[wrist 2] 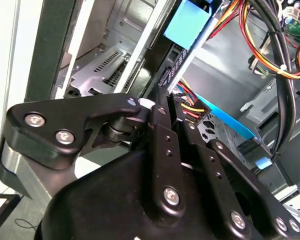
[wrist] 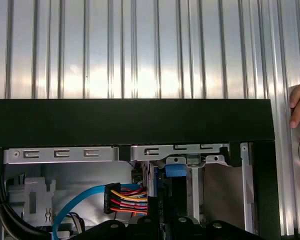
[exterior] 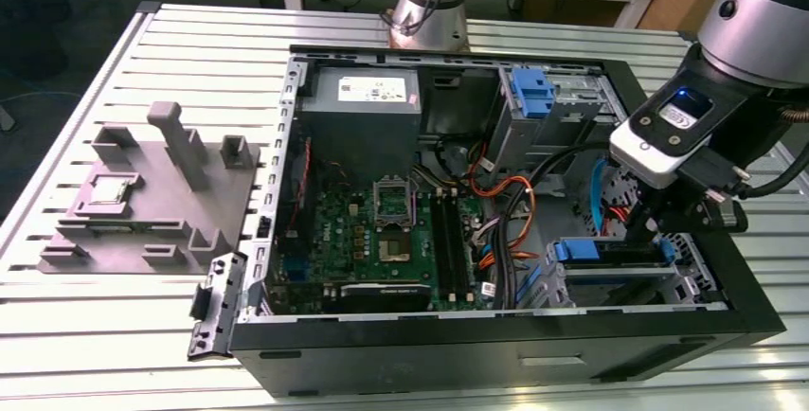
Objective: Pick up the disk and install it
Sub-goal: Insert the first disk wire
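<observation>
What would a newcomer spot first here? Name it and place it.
The open computer case on the slatted metal table, its green motherboard exposed. The gripper reaches down into the drive bay at the exterior view's right, by a blue carrier. A grey fixture block sits at the left.

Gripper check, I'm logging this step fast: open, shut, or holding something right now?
Gripper: down inside the computer case at the drive bay on the exterior view's right, over the disk; whether it grips cannot be told.
</observation>
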{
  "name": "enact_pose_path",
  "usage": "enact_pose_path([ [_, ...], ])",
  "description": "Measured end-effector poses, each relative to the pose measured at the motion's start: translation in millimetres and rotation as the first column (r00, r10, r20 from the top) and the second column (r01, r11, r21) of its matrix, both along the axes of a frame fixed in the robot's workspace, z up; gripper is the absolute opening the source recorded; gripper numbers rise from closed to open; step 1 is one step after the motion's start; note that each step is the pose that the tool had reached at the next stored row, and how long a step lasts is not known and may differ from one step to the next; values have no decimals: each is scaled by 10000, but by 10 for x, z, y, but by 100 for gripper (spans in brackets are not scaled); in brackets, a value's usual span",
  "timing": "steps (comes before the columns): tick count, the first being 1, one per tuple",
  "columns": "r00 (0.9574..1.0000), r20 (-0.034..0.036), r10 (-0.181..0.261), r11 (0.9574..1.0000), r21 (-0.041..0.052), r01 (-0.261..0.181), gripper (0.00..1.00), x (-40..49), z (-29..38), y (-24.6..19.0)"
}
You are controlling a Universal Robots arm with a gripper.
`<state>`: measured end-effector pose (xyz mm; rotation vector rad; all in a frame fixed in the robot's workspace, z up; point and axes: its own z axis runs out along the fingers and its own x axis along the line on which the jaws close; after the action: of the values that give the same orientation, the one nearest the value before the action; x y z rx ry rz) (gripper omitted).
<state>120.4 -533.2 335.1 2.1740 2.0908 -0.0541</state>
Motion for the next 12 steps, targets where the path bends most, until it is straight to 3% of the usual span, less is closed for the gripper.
enact_pose_path([
  [7,10000,0,53,10000,2,-53,17,0,-3,-33],
  [12,10000,1,52,10000,82,-52,17,6,-13,-52],
])
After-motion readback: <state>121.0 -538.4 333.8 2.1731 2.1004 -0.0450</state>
